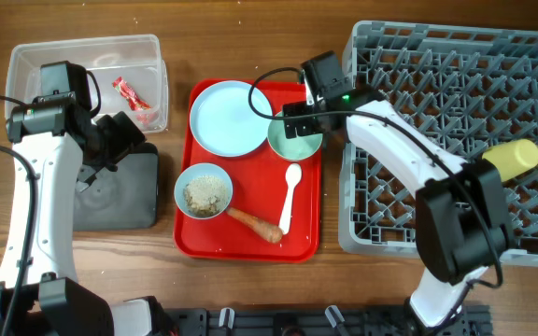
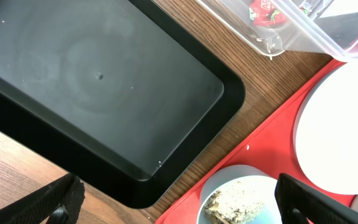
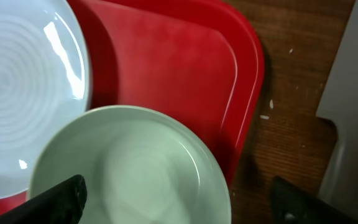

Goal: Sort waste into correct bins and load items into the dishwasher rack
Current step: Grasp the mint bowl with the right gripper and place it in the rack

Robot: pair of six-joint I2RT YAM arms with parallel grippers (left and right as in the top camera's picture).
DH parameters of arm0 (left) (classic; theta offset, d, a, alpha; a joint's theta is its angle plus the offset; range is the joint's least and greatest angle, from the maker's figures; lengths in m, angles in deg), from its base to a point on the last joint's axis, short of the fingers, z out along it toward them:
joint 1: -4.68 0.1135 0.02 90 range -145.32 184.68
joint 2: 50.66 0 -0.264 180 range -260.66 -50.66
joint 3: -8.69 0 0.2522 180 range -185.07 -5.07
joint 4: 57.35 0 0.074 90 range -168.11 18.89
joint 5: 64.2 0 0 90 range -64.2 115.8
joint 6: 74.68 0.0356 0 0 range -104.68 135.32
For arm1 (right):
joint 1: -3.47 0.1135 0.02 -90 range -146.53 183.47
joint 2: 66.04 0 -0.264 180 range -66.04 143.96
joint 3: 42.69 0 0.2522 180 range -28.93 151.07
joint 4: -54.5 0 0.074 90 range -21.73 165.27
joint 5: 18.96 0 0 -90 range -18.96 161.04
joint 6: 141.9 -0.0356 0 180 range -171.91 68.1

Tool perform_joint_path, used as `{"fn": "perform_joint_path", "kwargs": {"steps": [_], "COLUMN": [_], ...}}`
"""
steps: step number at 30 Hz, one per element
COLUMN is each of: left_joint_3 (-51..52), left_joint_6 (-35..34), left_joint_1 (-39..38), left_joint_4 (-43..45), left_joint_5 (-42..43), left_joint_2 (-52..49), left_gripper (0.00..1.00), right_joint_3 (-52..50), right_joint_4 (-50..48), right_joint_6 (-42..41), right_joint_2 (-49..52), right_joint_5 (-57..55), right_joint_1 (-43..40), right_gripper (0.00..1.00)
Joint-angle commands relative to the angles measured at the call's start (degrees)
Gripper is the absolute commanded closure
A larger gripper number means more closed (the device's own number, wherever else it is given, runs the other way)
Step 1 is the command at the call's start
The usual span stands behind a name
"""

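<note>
**A:** What's the surface?

**B:** A brown wooden table (image 1: 241,37), with the red tray (image 1: 302,245) near its middle.

**A:** What's left of that tray?

**B:** Up and to the left stands the clear tub (image 1: 26,65), with 1 red candy wrapper (image 1: 130,94) inside, by the wall nearer the red tray. Just left of the red tray lies the black tray (image 1: 124,201), shallow and matte. The left gripper (image 1: 120,135) hangs over its edge nearest the tub. Its 2 fingers (image 2: 55,202) are spread wide, with nothing between them.

**A:** And on the red tray?

**B:** The glossy light-blue plate (image 1: 230,117), finely ringed, sits at its top-left corner. The light-blue bowl (image 1: 183,182) at bottom-left holds whitish crumbs (image 1: 205,194). The orange carrot piece (image 1: 255,224) lies just beside it, near the bottom edge. The white spoon (image 1: 289,196) lies right of centre. The mint-green bowl (image 1: 297,142) sits upright at top-right, close beside the plate. The right gripper (image 1: 299,119) is above it, fingers (image 3: 61,196) parted wide, grasping nothing.

**A:** And to the right?

**B:** The grey rack (image 1: 456,84), with the yellow cup (image 1: 512,159) lying on its side toward the edge farthest from the red tray.
</note>
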Motion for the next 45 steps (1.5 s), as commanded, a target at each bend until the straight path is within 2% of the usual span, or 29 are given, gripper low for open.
{"fn": "perform_joint_path", "kwargs": {"steps": [1, 2, 6, 8, 11, 16, 20, 24, 27, 32, 36, 40, 45], "left_joint_3": [0.2, 0.2, 0.2, 0.2, 0.2, 0.2, 0.2, 0.2, 0.2, 0.2, 0.2, 0.2, 0.2], "left_joint_6": [-0.6, -0.6, -0.5, -0.5, -0.5, -0.5, -0.5, -0.5, -0.5, -0.5, -0.6, -0.6, -0.5], "left_joint_1": [0.2, 0.2, 0.2, 0.2, 0.2, 0.2, 0.2, 0.2, 0.2, 0.2, 0.2, 0.2, 0.2], "left_joint_4": [-0.1, -0.1, -0.2, -0.3, -0.2, -0.2, -0.2, -0.2, -0.2, -0.2, -0.2, -0.2, -0.2], "left_joint_5": [-0.7, -0.7, -0.7, -0.7, -0.7, -0.7, -0.7, -0.7, -0.7, -0.7, -0.7, -0.3, 0.6], "left_joint_2": [0.8, 0.8, 0.8, 0.8, 0.8, 0.8, 0.8, 0.8, 0.8, 0.8, 0.8, 0.8, 0.8], "left_gripper": [0.0, 0.0, 0.0, 0.0, 0.0, 0.0, 0.0, 0.0, 0.0, 0.0, 0.0, 0.0, 0.0], "right_joint_3": [0.4, 0.4, 0.5, 0.5, 0.5, 0.5, 0.5, 0.5, 0.5, 0.5, 0.5, 0.5, 0.5], "right_joint_4": [-0.4, -0.2, 1.1, 1.2, 1.9, 2.2, 2.0, 0.2, -1.5, -6.0, -8.7, -12.4, -12.5], "right_joint_6": [-3.0, -3.0, -4.2, -4.2, -6.1, -4.9, 0.5, 8.3, 10.4, 10.6, 11.3, 15.7, 15.4], "right_joint_2": [3.4, 4.1, 5.2, 4.6, 2.1, -8.0, -17.4, -20.9, -20.8, -20.0, -16.5, -8.6, -2.4], "right_joint_5": [-1.0, -0.5, -0.2, -0.3, -3.7, -13.0, -24.9, -39.2, -51.7, -59.6, -61.5, -63.3, -58.4], "right_joint_1": [0.0, 0.0, 0.0, 0.0, -0.1, -1.0, -3.8, -9.0, -16.5, -27.5, -34.3, -39.8, -39.3], "right_gripper": [0.14, 0.16, 0.5, 0.71, 0.96, 0.96, 0.96, 0.96, 0.96, 0.96, 0.96, 0.95, 0.96]}}
